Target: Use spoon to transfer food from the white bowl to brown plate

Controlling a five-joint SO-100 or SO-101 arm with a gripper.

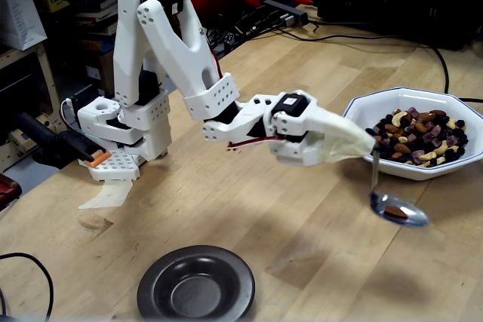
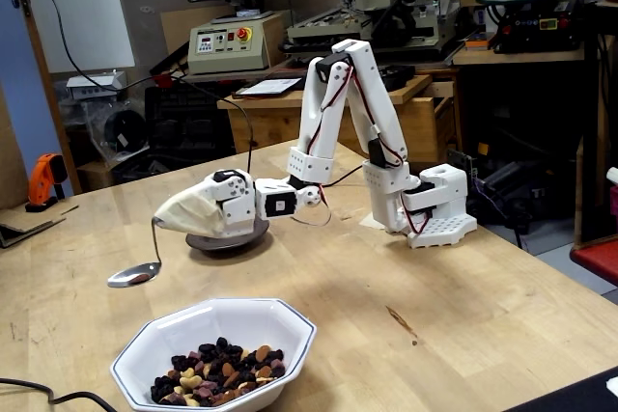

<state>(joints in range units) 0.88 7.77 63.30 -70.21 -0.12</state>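
The white bowl [image 1: 392, 165] holds the food [image 1: 419, 137], a mix of nuts and dark dried fruit, at the right of a fixed view. My gripper [image 1: 355, 142] is wrapped in beige tape and shut on the spoon [image 1: 398, 209], which hangs over the table just in front of the bowl with a brown nut in it. The brown plate [image 1: 196, 286] sits empty at the bottom, well to the left of the spoon. In another fixed view the gripper [image 2: 179, 219] holds the spoon [image 2: 133, 275] above the table beyond the white bowl [image 2: 145, 349] with the food [image 2: 217, 383], and the brown plate [image 2: 253, 234] shows partly behind the gripper.
The arm's white base [image 1: 121, 130] stands at the table's left side on a taped mount. A black cable [image 1: 23, 262] curls at the bottom-left corner, and more cables [image 1: 362, 35] run along the back. Shelves and machines surround the table.
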